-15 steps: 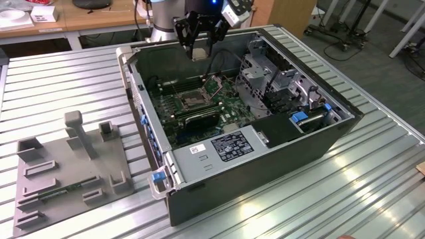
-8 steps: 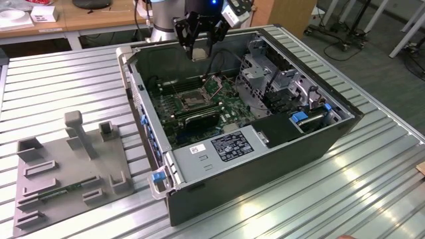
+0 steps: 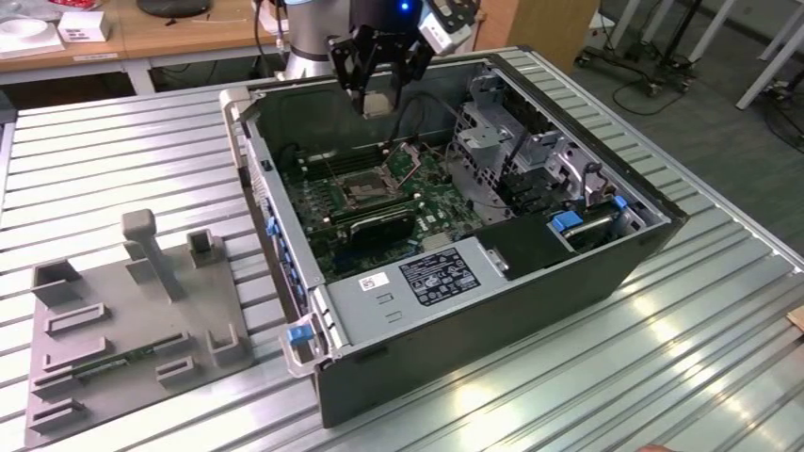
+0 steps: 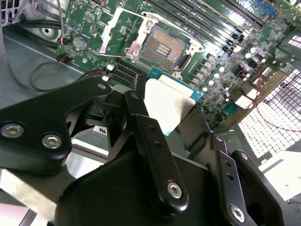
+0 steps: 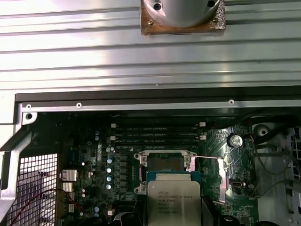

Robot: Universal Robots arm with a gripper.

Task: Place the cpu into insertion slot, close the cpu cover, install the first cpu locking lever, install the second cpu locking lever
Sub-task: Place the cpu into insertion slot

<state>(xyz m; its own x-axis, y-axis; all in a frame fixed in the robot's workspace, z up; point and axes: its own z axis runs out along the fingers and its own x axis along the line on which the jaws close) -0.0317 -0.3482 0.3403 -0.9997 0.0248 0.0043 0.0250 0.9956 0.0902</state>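
Listing from the exterior view's left: grey fixture tray (image 3: 126, 320), on the ribbed metal surface (image 3: 653, 377), well apart from the insertion slot (image 3: 364, 193). Open computer case (image 3: 503, 311), on its side, with the insertion slot bare on its green board. Tool (image 3: 376, 99): above the insertion slot, clear of the board, clamped on the cpu (image 5: 174, 197) by two opposite edges. The cpu: held flat, metal top showing in the first wrist view, not yet seated. The cpu cover (image 4: 134, 42): swung open just beside the insertion slot. Handling, as judged: light, rigid and smooth-sided, so liable to slip; underside contacts and socket pins fragile. Hold by the edges only, level.
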